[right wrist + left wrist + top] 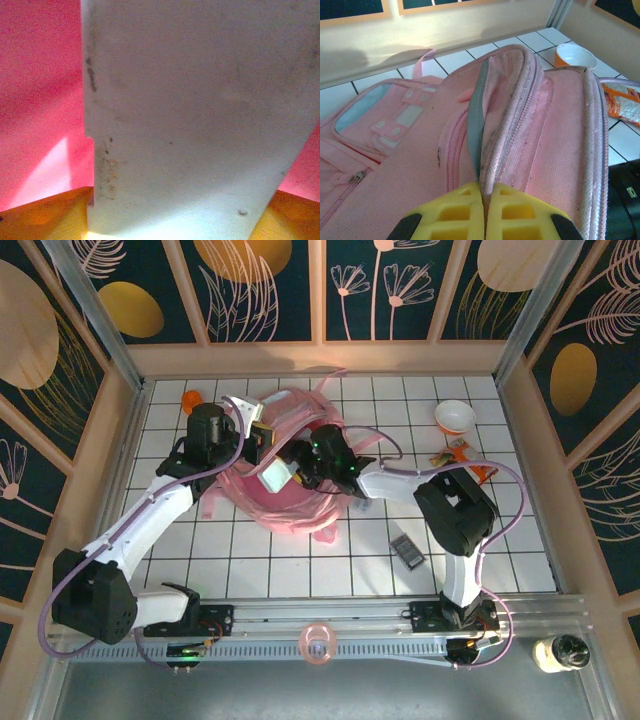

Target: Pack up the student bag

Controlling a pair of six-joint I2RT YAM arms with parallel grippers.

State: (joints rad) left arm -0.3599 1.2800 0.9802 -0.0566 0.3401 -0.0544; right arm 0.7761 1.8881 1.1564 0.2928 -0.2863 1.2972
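The student bag (257,502) lies open mid-bench (480,540), nearer the far edge. The left tool (482,200) is pinched tight on its zippered rim (520,100) (grey lining (477,115) showing); the right tool (172,225) is opening around a white block (190,110) amid pink fabric.

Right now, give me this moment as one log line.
left gripper: shut on rim of bag | right gripper: opening around white box at bag opening

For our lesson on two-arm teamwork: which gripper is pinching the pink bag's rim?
The left gripper: its yellow fingers are shut on the zippered rim of the student bag. The right gripper instead has a white block between its fingers.
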